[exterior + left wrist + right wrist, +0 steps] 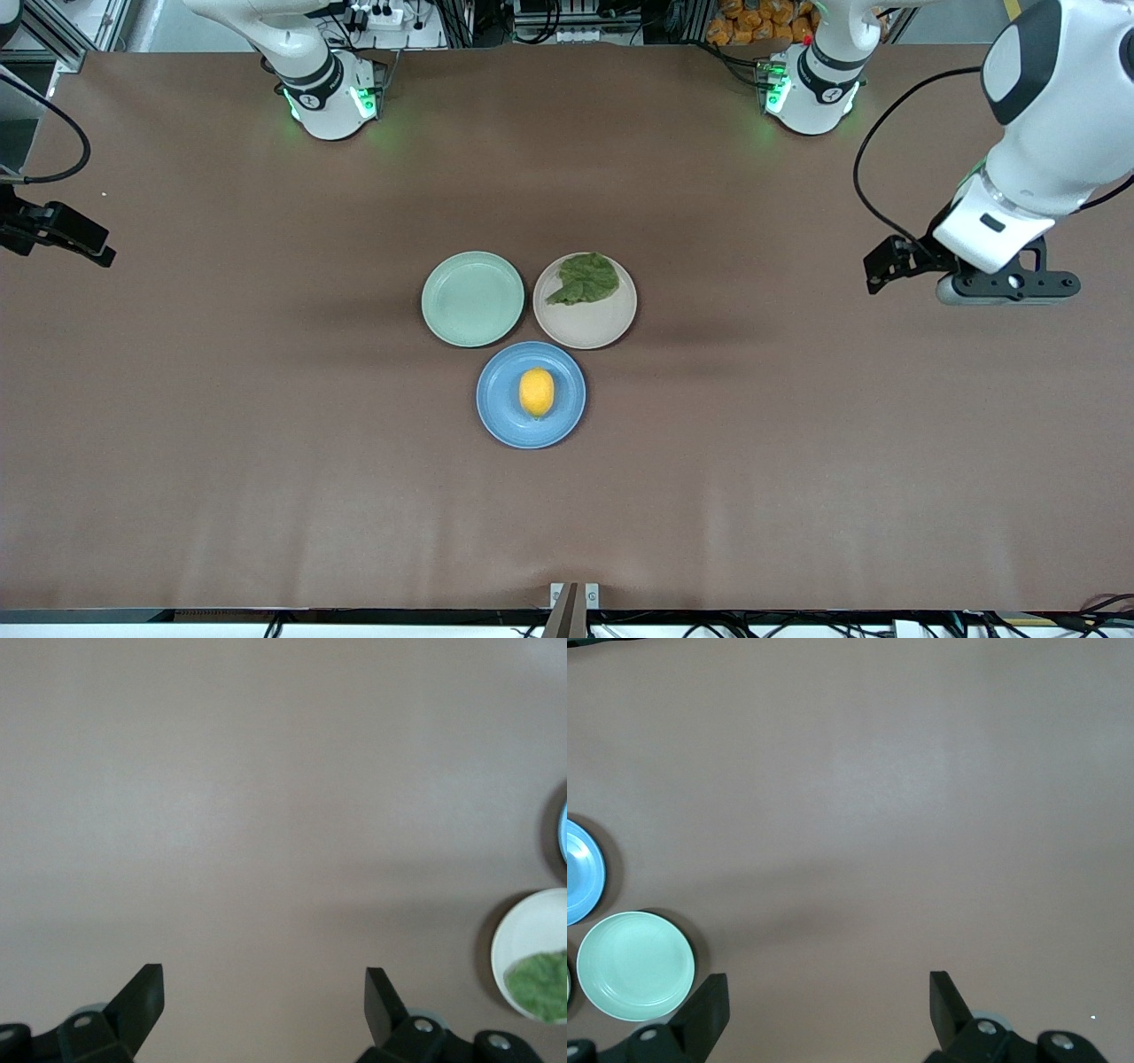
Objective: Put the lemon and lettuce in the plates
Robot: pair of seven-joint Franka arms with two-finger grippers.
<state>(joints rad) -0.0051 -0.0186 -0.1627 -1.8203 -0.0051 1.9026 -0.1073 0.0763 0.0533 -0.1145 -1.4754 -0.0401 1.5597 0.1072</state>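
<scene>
The yellow-orange lemon (536, 392) lies in the middle of the blue plate (500, 399), the plate nearest the front camera. The wrinkly green lettuce (585, 278) rests in the beige-pink plate (589, 326). The left wrist view shows this plate (523, 930) and the lettuce (542, 985) at its edge. My left gripper (889, 263) hangs open over bare table toward the left arm's end, with nothing between its fingers (264, 992). My right gripper (75, 237) hangs open over bare table at the right arm's end, also holding nothing (828, 997).
A mint-green plate (472, 298) stands beside the beige-pink one, toward the right arm's end, with nothing in it. It also shows in the right wrist view (633, 966), next to a slice of the blue plate (580, 873). Brown table cover lies all around the plates.
</scene>
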